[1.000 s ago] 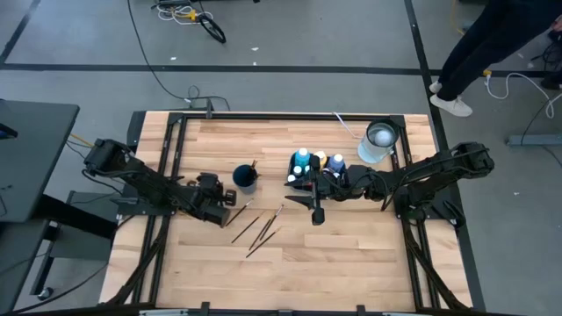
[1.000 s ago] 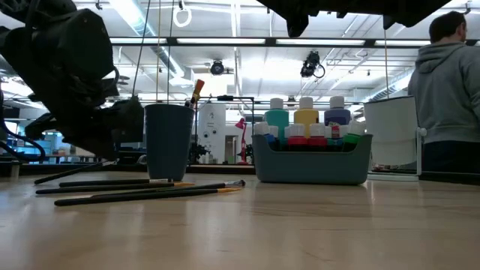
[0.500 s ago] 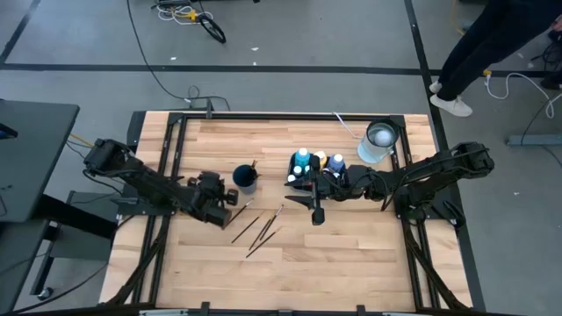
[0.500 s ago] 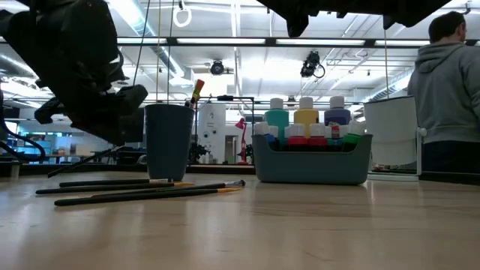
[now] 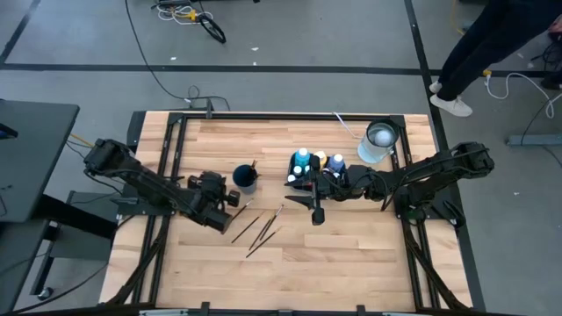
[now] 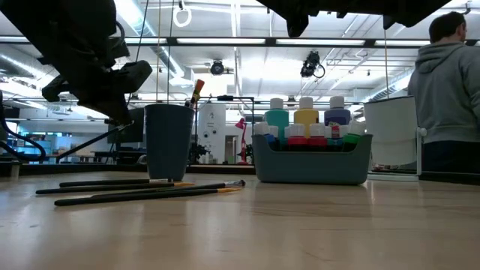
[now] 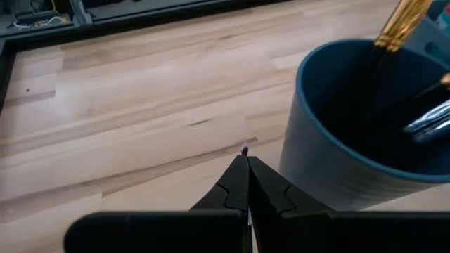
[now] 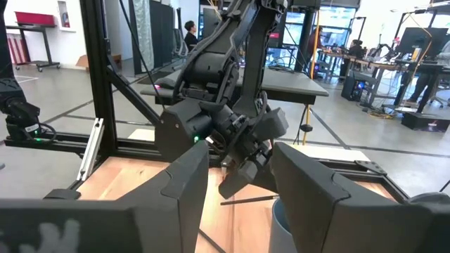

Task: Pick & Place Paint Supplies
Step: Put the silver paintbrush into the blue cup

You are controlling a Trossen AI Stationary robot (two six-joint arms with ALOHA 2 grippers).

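Left gripper [image 5: 230, 200] hangs above the table [image 5: 351, 254], just beside the dark blue cup [image 5: 246, 178], on the cup's left side. Its fingers [image 7: 242, 184] are pressed tight together. In the low view a thin dark brush handle [image 6: 86, 144] slants down from the pinched tips, clear of the tabletop. In the wrist view only a tiny tip shows between the fingertips, so the grip is at the very end of the brush.

The cup stands upright and holds at least one brush with a yellow-orange ferrule [image 6: 196, 91] sticking out over the rim. The left wrist view shows a gold ferrule [image 7: 402, 20] and a silver one [image 7: 429, 116] inside the cup.

Loose brushes [image 5: 257, 231] lie flat on the wood in front of the cup, in a loose fan. The low view shows them as several long dark handles [image 6: 142, 192] lying nearly parallel.

Right gripper [image 5: 314, 195] hovers at the near edge of the grey caddy [image 6: 312, 163], fingers [image 8: 184, 179] spread apart with nothing between them.

The caddy holds the white-capped paint bottles [image 6: 306, 116]: teal, yellow and blue stand tall, with smaller ones in front. A white bucket [image 5: 378, 139] stands near the table's far right corner.

A person in a grey hoodie [image 6: 450, 90] stands beyond the table.
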